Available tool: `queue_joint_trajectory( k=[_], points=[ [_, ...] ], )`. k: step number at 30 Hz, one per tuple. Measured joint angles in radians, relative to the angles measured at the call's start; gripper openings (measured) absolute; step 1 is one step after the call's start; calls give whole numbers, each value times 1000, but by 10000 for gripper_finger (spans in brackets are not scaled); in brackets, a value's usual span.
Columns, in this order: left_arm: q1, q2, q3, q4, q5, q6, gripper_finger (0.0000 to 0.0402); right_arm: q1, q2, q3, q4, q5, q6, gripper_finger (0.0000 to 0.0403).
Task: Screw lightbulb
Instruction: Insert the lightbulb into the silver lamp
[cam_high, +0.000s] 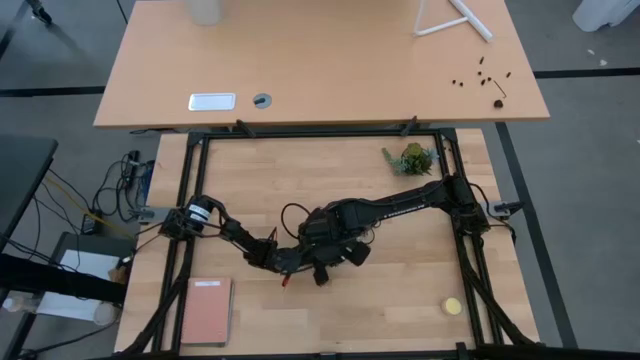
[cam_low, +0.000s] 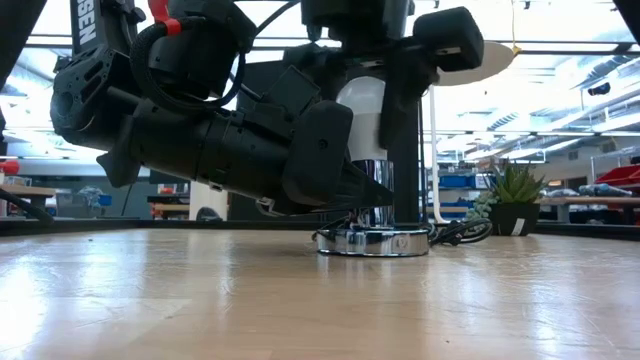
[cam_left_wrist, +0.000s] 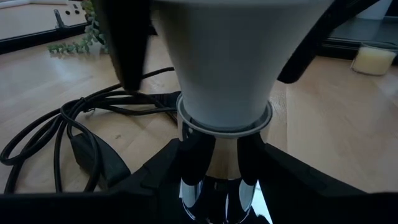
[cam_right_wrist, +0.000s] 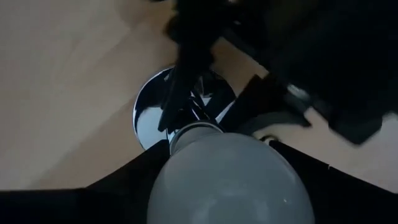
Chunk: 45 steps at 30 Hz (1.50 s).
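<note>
The white lightbulb (cam_left_wrist: 224, 62) stands upright, its narrow end in the rim of a chrome socket stem (cam_left_wrist: 214, 168) that rises from the round silvery disc (cam_low: 373, 241) on the table. My right gripper (cam_low: 385, 90) comes down from above and is shut on the bulb (cam_right_wrist: 230, 180). My left gripper (cam_low: 365, 195) reaches in level from the table's left and is shut on the chrome stem below the bulb. Both grippers meet at the table's middle in the high view (cam_high: 315, 255), where the bulb itself is hidden under the arms. My left gripper pinches the chrome stem (cam_left_wrist: 214, 158) between its two fingers (cam_left_wrist: 193, 152), just under the socket rim. The fingers come level from the table's left and lie across the upright stem. The disc stays flat on the table. My right gripper pinches the bulb's wide sides (cam_left_wrist: 186, 56) between its two fingers (cam_left_wrist: 124, 43). The fingers point down from above. The bulb stands upright with its narrow end (cam_left_wrist: 224, 121) in the socket rim.
A thin black cord (cam_left_wrist: 62, 130) loops on the table beside the disc. A small potted plant (cam_high: 410, 158) stands at the far right, a small flat yellow round thing (cam_high: 453, 306) at the near right, a red notebook (cam_high: 205, 310) at the near left.
</note>
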<state>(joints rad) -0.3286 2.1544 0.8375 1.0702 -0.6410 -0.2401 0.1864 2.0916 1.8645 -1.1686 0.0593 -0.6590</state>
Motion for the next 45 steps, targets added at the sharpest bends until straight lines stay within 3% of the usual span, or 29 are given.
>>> queue_joint_trajectory(
  k=[10,15,18,22,29,34,45],
  points=[
    [-1,0,0,0,4,2,184,1,0,0,33,0,686,301],
    [-2,0,0,0,5,4,184,-1,0,1,41,8,1100,280],
    [-5,0,0,0,8,1,184,-5,0,1,41,-5,1165,264],
    [-6,0,0,0,7,0,184,-5,0,1,49,-14,1028,266],
    [-6,0,0,2,3,-8,184,1,0,1,53,-45,466,334],
    [-6,0,0,2,3,-11,184,2,0,1,53,-45,216,367],
    [-6,0,0,1,3,-10,184,0,0,1,-12,-7,-379,372]
  ],
)
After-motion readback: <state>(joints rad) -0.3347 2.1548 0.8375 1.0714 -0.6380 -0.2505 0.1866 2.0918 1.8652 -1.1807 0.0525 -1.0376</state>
